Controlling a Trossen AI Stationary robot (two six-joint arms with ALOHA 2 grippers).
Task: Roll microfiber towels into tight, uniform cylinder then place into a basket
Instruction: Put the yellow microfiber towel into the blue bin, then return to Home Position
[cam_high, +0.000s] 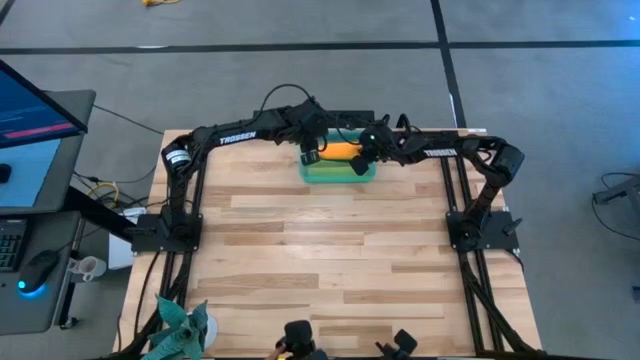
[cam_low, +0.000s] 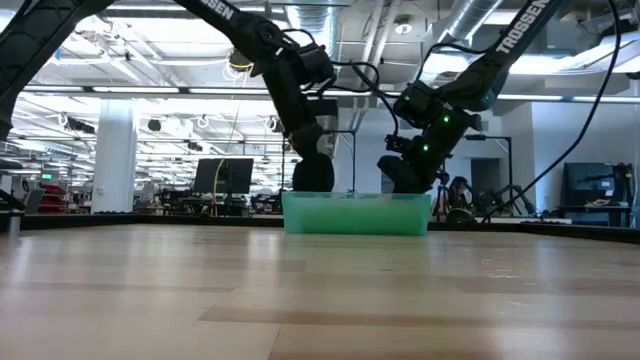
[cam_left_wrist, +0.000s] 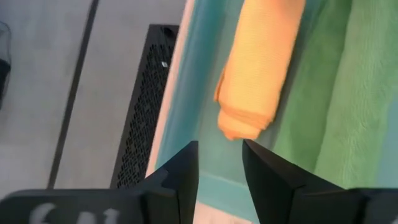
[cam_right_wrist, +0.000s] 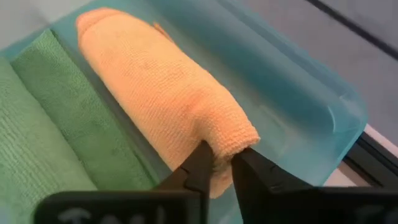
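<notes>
Table (cam_high: 330, 260) first: your basket (cam_high: 338, 172) sits at its far edge. Inside, the green towel (cam_right_wrist: 37, 143) lies beside the rolled orange towel (cam_right_wrist: 161, 93), so placement looks nearly done. Your right pincer (cam_right_wrist: 222, 163) is parted slightly, pinching the roll's end. Your left pincer (cam_left_wrist: 221, 158) is open and empty, just off the other end.

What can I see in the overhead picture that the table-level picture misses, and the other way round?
Only the overhead view shows the rolled bright orange microfiber towel lying in the small translucent teal-green plastic basket, plus the whole pale wooden plank tabletop. Only the table-level view shows the big room behind and the basket's side wall, which hides what lies inside. Both show the left gripper and right gripper at opposite ends of the basket.
</notes>
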